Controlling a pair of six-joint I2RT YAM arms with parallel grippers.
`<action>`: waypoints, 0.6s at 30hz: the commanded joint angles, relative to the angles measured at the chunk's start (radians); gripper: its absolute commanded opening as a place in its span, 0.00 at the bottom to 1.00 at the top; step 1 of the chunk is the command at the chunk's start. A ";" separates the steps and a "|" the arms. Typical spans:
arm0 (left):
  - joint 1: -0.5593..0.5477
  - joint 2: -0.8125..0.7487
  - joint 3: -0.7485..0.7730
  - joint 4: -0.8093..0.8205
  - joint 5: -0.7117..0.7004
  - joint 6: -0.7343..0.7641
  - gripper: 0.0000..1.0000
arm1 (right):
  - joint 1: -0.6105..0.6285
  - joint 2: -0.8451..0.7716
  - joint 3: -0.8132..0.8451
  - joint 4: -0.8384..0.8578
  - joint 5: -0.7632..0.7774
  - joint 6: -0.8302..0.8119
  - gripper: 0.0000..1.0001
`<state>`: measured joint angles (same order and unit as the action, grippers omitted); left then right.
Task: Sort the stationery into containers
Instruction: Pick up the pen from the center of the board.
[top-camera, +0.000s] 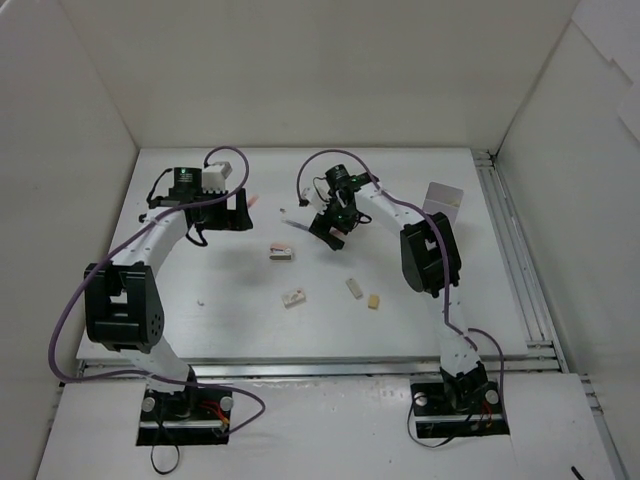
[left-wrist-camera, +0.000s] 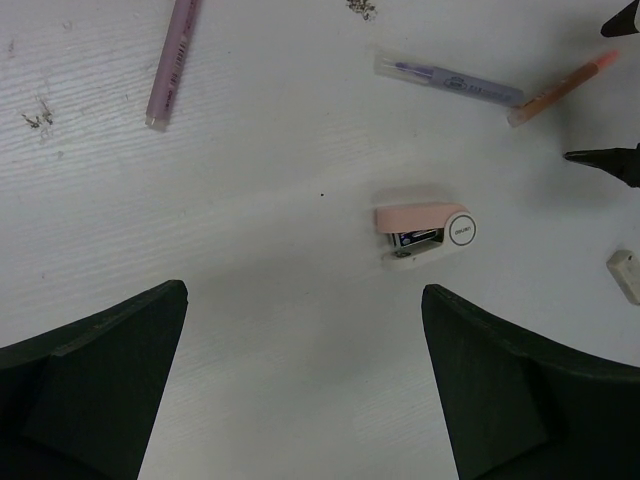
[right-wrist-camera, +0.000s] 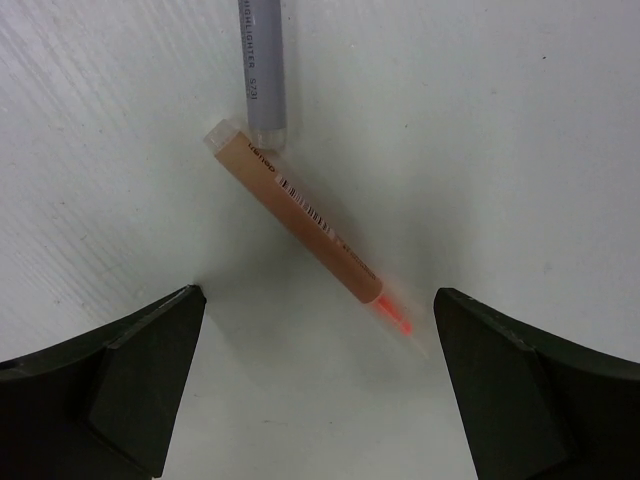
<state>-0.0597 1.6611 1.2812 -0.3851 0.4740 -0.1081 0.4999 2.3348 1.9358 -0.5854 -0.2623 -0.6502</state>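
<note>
**Right wrist view.** A thin orange pen with a barcode label (right-wrist-camera: 310, 232) lay flat and slantwise on the white surface (right-wrist-camera: 500, 120), directly below the right gripper (right-wrist-camera: 315, 300). The gripper's two dark fingers (right-wrist-camera: 130, 370) stood wide apart, one on either side of the orange pen, and touched nothing. A grey-lilac pen (right-wrist-camera: 262, 70) lay with one end against the orange pen's back end.

**Left wrist view.** The left gripper (left-wrist-camera: 303, 295) hung well apart from the orange pen (left-wrist-camera: 560, 88), with its fingers also spread wide and empty. A small pink stapler-shaped item (left-wrist-camera: 425, 227) lay between this gripper and the orange pen. A thin pink pen (left-wrist-camera: 173, 62) lay far from the orange pen, at the opposite side of the view.

**Overhead view.** A white rectangular plastic bin (top-camera: 445, 192) stood well to the right of the orange pen's place under the right gripper. A white eraser block with a red label (top-camera: 294, 297) and two beige eraser blocks (top-camera: 354, 287) lay nearer the arm bases than that place.
</note>
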 joint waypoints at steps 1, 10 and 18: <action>0.003 -0.054 0.010 0.051 0.003 -0.007 1.00 | 0.019 -0.008 0.035 -0.053 0.055 -0.069 0.98; 0.003 -0.066 0.000 0.058 -0.002 -0.010 1.00 | 0.025 -0.014 -0.012 -0.088 0.055 -0.077 0.47; 0.003 -0.060 -0.003 0.054 -0.012 -0.015 1.00 | 0.031 -0.066 -0.058 -0.125 0.005 -0.106 0.25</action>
<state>-0.0597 1.6608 1.2739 -0.3721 0.4664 -0.1146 0.5255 2.3192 1.9038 -0.6281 -0.2428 -0.7338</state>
